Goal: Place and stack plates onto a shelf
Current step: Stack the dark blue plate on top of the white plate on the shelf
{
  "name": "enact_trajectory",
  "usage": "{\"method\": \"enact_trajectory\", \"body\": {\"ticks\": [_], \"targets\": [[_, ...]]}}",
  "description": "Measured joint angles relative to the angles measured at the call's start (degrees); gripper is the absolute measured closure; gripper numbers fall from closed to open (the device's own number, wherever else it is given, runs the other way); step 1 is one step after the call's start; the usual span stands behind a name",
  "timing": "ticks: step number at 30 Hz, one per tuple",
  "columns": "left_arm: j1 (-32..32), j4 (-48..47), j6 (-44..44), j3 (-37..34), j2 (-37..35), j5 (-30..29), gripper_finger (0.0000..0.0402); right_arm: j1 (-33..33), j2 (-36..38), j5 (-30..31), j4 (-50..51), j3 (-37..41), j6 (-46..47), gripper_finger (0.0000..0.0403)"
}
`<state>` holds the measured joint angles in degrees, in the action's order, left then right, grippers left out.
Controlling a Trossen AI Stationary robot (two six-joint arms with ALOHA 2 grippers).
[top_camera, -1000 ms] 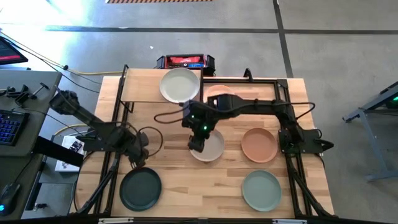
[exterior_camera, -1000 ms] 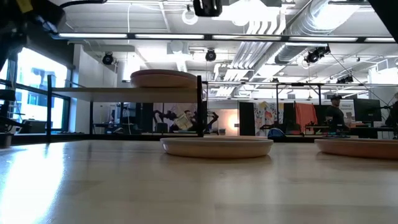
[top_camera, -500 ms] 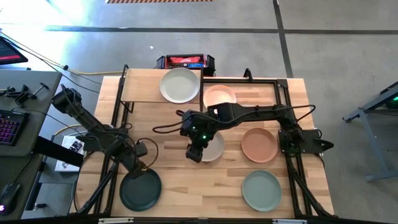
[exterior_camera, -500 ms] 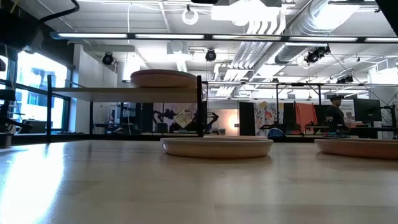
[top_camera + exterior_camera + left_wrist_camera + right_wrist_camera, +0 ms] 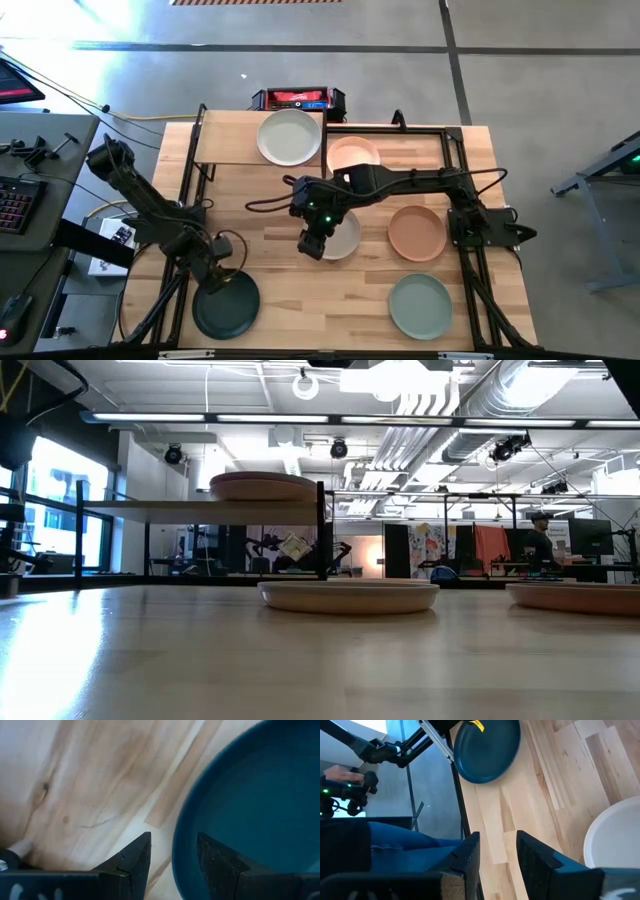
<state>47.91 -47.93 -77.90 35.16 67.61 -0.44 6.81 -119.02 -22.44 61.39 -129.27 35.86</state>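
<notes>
Step in hand, by the look of it: picking up the dark green plate [image 5: 226, 305] at the near left corner of the surface [image 5: 270, 285]. Left pincer [image 5: 172, 857] down at that plate's rim, fingers parted, one outside the edge on the wood and the other just over the rim toward the bowl; released, nothing gripped yet.

To do it well: keep the rim centred in the gap before clenching, inner finger low enough to catch the lip, then a level lift so the shallow plate does not tip out. Likely worth a firm pinch, since the matte rim is thin and curved.

Right pincer [image 5: 312, 243] hovering over the near-left edge of the off-white plate [image 5: 340, 236] at mid-surface, fingers apart and empty in the right wrist view.

Shelf [image 5: 230, 148] at the far left of the surface, light wood on black posts, already carrying a pale plate [image 5: 289, 137] on its right half, left half bare. Just beside the shelf, a peach plate [image 5: 354, 154] on the surface. Terracotta plate [image 5: 417, 232] to the right of centre, sage green plate [image 5: 420, 305] at the near right. All round, shallow, matte, alike in size. Dark green plate: deep teal-green inside, smooth, with a gently raised rim.
</notes>
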Motion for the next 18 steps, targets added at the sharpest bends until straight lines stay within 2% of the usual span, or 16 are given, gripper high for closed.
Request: {"method": "enact_trajectory", "body": {"ticks": [11, 18], "targets": [[1.6, 1.4, 0.0, 0.0, 0.0, -0.1, 0.0257, 0.0, 0.0, 2.6, 0.0, 0.0, 0.2, 0.0293], [1.6, 2.1, 0.3, 0.0, 3.4, -0.1, 0.0257, 0.0, 0.0, 2.6, 0.0, 0.0, 0.2, 0.0293]]}}
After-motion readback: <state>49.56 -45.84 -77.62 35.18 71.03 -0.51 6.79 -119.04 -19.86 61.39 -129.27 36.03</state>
